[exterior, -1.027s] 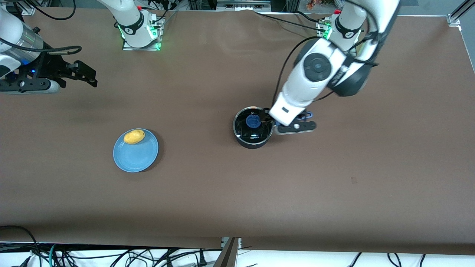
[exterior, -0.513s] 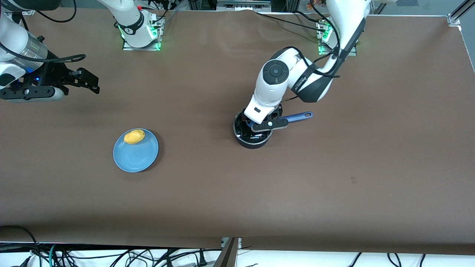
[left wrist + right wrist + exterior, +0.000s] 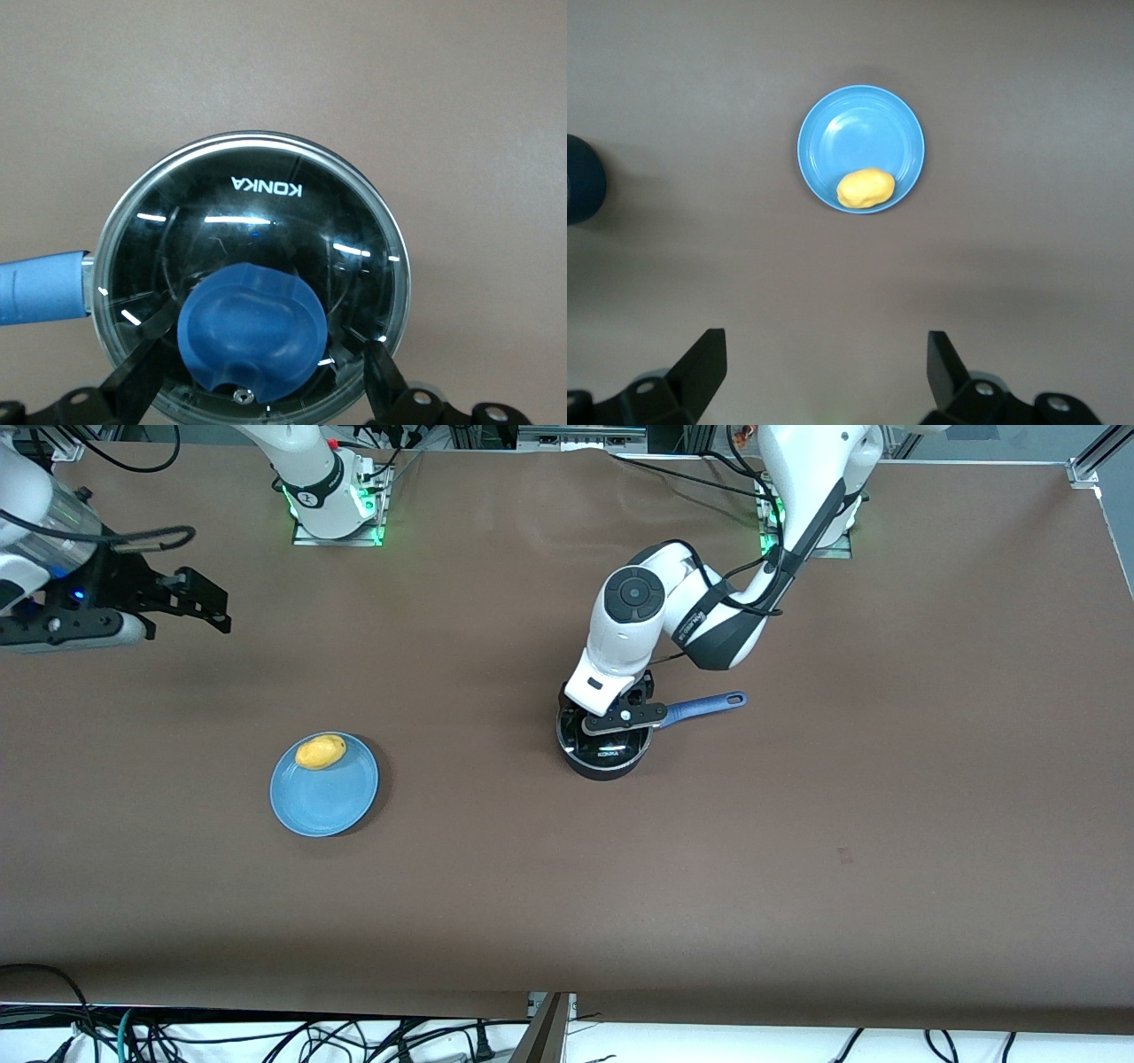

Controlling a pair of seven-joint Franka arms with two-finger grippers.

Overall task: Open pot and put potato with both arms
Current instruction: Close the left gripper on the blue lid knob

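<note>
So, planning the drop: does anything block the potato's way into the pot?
Yes. The glass lid is on the pot; the left gripper straddles its knob, fingers open. The potato lies on the plate.

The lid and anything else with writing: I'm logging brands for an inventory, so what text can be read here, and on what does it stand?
"KONKA": white letters on the glass lid of the pot, upside down in the left wrist view; the left claw is open around the blue knob.
Front view: the same print on the lid is too small to read.
Plate, potato: no text.
</note>
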